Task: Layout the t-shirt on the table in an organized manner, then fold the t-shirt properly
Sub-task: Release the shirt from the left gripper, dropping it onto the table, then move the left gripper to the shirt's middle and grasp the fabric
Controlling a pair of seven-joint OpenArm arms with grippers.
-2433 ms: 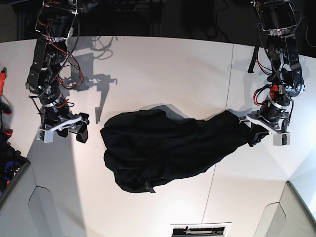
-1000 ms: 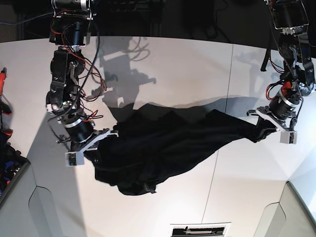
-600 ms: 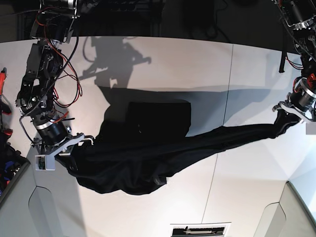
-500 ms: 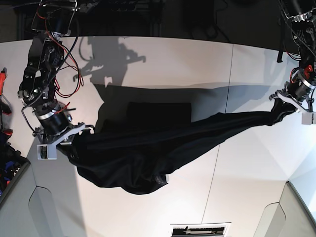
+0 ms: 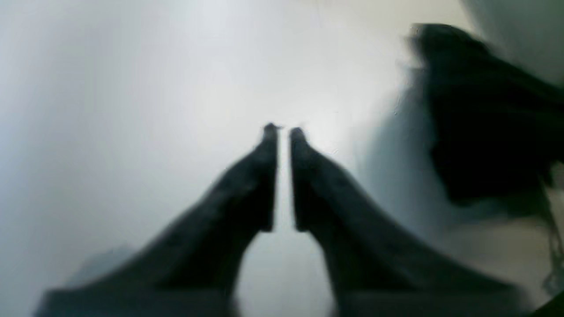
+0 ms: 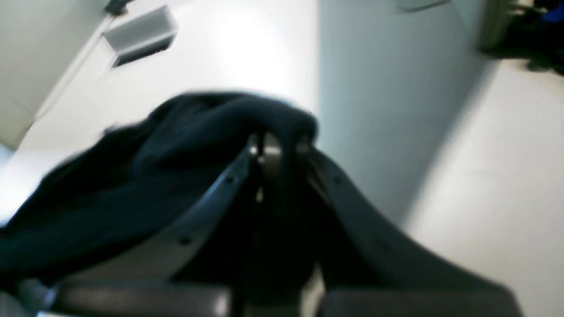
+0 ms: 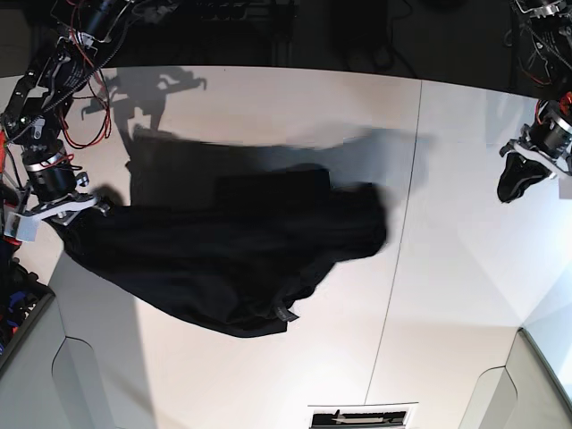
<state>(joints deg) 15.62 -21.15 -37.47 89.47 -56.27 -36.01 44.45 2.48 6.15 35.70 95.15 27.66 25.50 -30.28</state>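
We see our right gripper (image 7: 67, 207) clamped on the t-shirt (image 7: 241, 255) above the surface (image 7: 447, 295), our left gripper (image 5: 284, 130) slightly parted, empty.

We see the t-shirt (image 7: 232, 259) as a plain black, rumpled mass with no print showing, spread across the middle and left of the white bench (image 7: 447, 295) in the base view. Its left end is drawn up toward that edge, bunched in black folds (image 6: 185, 145). Its right end looks blurred, and its lower hem sags into a rounded lobe. A thin dark seam crosses the bench just beside that right end.
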